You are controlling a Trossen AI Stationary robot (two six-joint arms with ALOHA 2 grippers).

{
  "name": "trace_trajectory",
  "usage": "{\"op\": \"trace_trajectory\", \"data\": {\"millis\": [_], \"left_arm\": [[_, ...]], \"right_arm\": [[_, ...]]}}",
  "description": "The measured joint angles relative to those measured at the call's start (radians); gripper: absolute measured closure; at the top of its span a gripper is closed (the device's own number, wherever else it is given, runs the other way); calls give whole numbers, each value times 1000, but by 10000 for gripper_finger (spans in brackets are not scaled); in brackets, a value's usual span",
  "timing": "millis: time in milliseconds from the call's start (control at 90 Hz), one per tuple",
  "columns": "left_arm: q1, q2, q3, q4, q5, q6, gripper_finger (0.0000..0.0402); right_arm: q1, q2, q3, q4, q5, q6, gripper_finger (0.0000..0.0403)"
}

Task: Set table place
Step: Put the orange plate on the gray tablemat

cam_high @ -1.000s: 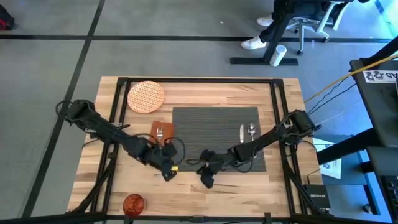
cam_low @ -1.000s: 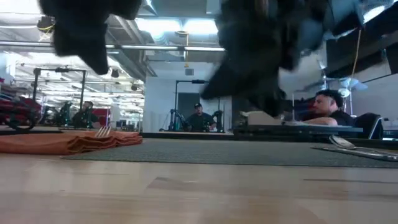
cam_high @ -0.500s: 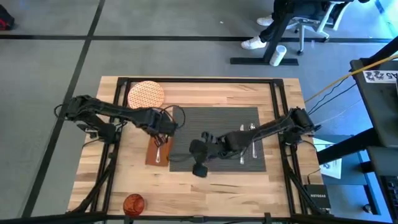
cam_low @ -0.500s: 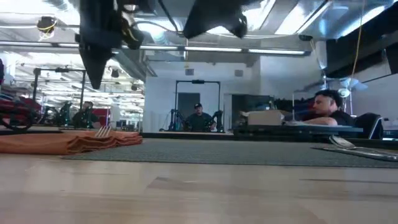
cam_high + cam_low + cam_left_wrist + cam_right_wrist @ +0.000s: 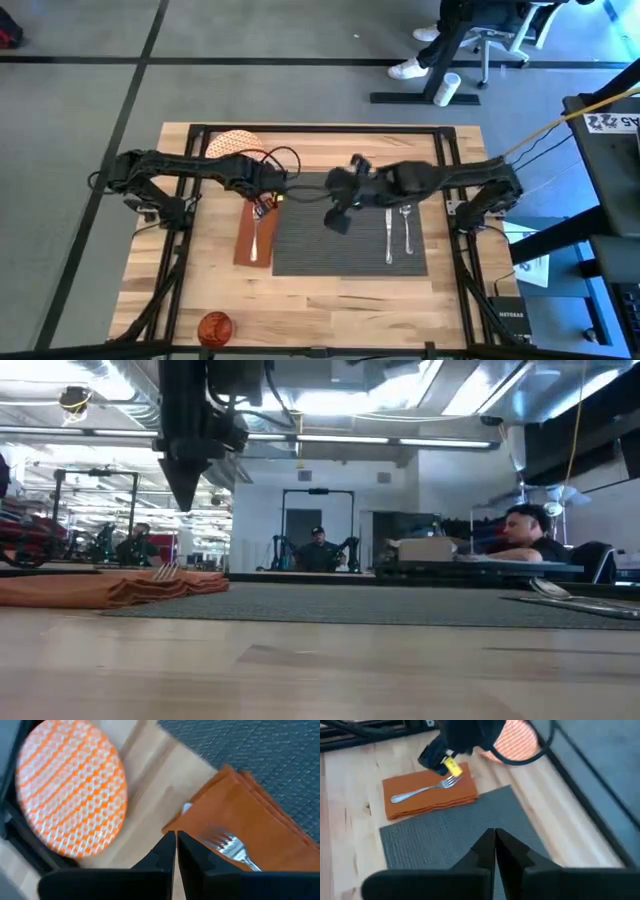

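Observation:
The dark grey placemat [image 5: 345, 240] lies in the middle of the table [image 5: 320, 300]. A brown napkin [image 5: 254, 238] lies along its left edge with the fork [image 5: 257, 238] on top. Knife [image 5: 388, 236] and spoon [image 5: 407, 228] lie on the mat's right part. The orange-patterned plate [image 5: 228, 146] rests at the far left, partly under my left arm. The orange cup [image 5: 215, 326] stands at the near edge. My left gripper [image 5: 175, 840] hangs shut above the napkin's far end. My right gripper [image 5: 495, 840] hangs shut over the placemat's far part.
Black rails [image 5: 190, 200] run along the table's edges. Bare wood [image 5: 340, 150] lies between the placemat and the far rail. People sit in the room beyond the table [image 5: 525, 530].
Both grippers have risen and swung from the table's near side toward its far edge. The left has gone along the napkin to its far end, by the plate. The right has crossed the placemat from its near edge to its far part. Both stay shut.

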State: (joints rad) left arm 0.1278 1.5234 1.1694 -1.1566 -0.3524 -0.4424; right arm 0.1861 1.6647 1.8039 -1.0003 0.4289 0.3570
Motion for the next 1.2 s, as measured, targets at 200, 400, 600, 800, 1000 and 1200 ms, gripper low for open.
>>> {"op": "trace_trajectory", "data": {"millis": [200, 400, 600, 800, 1000, 1200], "left_arm": [[24, 1, -1, 34, 43, 184, 402], [77, 0, -20, 42, 27, 128, 402], [161, 1, -141, 38, 23, 38, 402], [182, 1, -171, 55, 23, 11, 389], [182, 1, -171, 100, -24, 55, 336], [183, 1, -203, 112, -107, 211, 295]], "right_arm": [[2, -85, 1, -63, 18, -6, 403], [3, -148, 0, -166, 14, 13, 403], [-6, -225, -1, -241, 5, 0, 403], [-6, -298, -1, -264, -6, -40, 403], [-5, -348, -1, -259, -17, -38, 403], [-5, -357, -1, -247, 68, 54, 403]]}}
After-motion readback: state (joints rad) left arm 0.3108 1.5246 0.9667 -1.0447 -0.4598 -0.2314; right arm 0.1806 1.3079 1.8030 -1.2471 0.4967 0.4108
